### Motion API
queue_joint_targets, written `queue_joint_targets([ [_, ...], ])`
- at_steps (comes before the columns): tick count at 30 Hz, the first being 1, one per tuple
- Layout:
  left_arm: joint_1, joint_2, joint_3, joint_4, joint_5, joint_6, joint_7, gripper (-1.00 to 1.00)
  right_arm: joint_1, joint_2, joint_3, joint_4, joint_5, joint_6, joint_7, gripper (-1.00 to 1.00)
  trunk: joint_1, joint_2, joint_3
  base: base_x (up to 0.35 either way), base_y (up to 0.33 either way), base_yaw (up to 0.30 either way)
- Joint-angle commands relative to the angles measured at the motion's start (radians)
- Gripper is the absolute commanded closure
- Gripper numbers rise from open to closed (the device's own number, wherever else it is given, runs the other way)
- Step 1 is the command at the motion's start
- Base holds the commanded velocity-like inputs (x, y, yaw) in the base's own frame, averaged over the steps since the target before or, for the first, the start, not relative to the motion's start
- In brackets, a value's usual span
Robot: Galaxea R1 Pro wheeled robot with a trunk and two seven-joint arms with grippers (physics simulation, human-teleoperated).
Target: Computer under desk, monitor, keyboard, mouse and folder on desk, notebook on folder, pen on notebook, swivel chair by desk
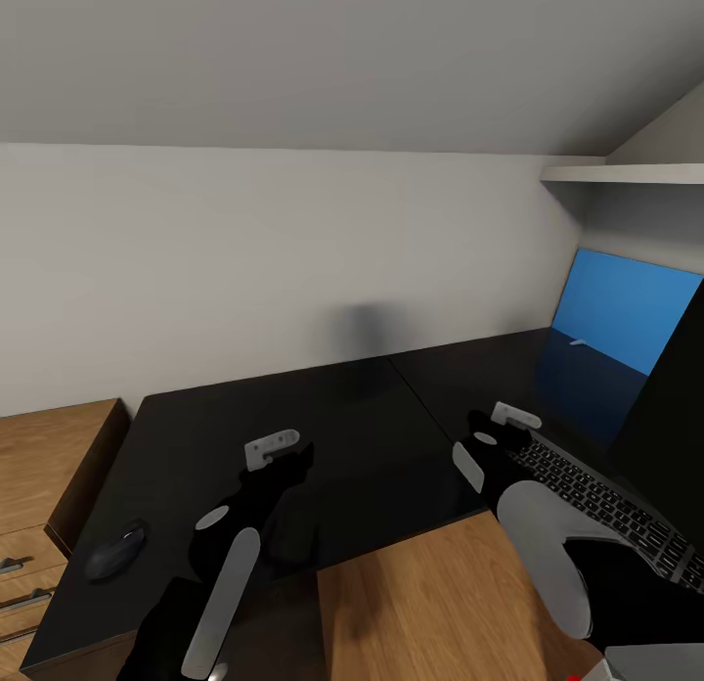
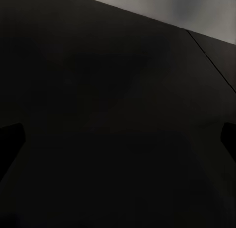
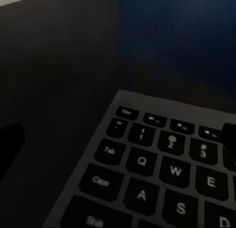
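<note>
On the desk (image 1: 323, 417), the keyboard (image 1: 606, 505) was laid at the right, long axis running diagonally from the front right edge toward the wall, beneath the right gripper (image 1: 486, 436); the mouse (image 1: 117, 549) sat far left. Both grippers' fingers were seen spread wide, the left gripper (image 1: 279, 456) included.

Soft, even light fills the head view; the pale wall (image 1: 244, 250) carries a faint blurred shadow. The glossy black worktop (image 1: 323, 436) mirrors the blue panel (image 1: 626, 309). Both wrist views are dim and soft; the keyboard (image 3: 162, 174) looks slightly blurred.
</note>
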Motion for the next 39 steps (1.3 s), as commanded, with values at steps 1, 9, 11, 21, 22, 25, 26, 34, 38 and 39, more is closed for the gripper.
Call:
queue_joint_targets([
  [1, -0.001, 0.000, -0.001, -0.001, 0.010, 0.002, 0.010, -1.00, -0.001, 0.001, -0.006, 0.000, -0.005, -0.008, 0.002, -1.00, 0.000, -0.001, -0.001, 0.000, 0.000, 0.000],
  [9, -0.001, 0.000, -0.001, -0.001, 0.010, 0.002, 0.009, -1.00, 0.002, 0.003, -0.006, 0.003, -0.009, -0.008, 0.003, -1.00, 0.000, -0.001, 0.002, 0.000, 0.000, -0.101],
  [11, -0.001, 0.000, -0.001, -0.001, 0.010, 0.002, 0.009, -1.00, 0.002, 0.003, -0.006, 0.003, -0.010, -0.009, 0.003, -1.00, 0.000, -0.001, 0.003, 0.000, 0.000, -0.201],
  [21, -0.001, 0.000, -0.001, -0.003, 0.011, 0.002, 0.009, -1.00, 0.003, 0.003, -0.006, 0.007, -0.012, -0.007, 0.006, -1.00, 0.000, -0.001, 0.007, 0.000, 0.000, -0.179],
  [22, -0.001, 0.000, -0.001, -0.003, 0.011, 0.002, 0.009, -1.00, 0.003, 0.003, -0.006, 0.007, -0.013, -0.007, 0.006, -1.00, 0.000, -0.001, 0.007, 0.000, 0.000, -0.057],
  [25, -0.001, 0.000, -0.001, -0.003, 0.011, 0.002, 0.009, -1.00, 0.003, 0.004, -0.006, 0.008, -0.013, -0.007, 0.006, -1.00, 0.000, -0.001, 0.007, -0.024, 0.014, -0.035],
  [26, -0.001, 0.000, -0.001, -0.003, 0.011, 0.002, 0.009, -1.00, 0.003, 0.005, -0.006, 0.008, -0.013, -0.007, 0.006, -1.00, 0.000, -0.001, 0.007, -0.067, 0.054, -0.019],
  [34, -0.001, 0.000, -0.001, -0.003, 0.011, 0.002, 0.009, -1.00, 0.003, 0.008, -0.006, 0.009, -0.013, -0.007, 0.008, -1.00, 0.000, -0.001, 0.007, -0.161, 0.145, -0.005],
  [38, -0.001, 0.000, -0.001, -0.003, 0.011, 0.002, 0.009, -1.00, 0.003, 0.009, -0.006, 0.009, -0.013, -0.007, 0.008, -1.00, 0.000, -0.001, 0.007, -0.033, 0.034, 0.000],
  [39, -0.001, 0.000, -0.001, -0.003, 0.011, 0.002, 0.009, -1.00, 0.003, 0.009, -0.006, 0.009, -0.013, -0.007, 0.008, -1.00, 0.000, -0.001, 0.007, -0.134, 0.131, 0.000],
])
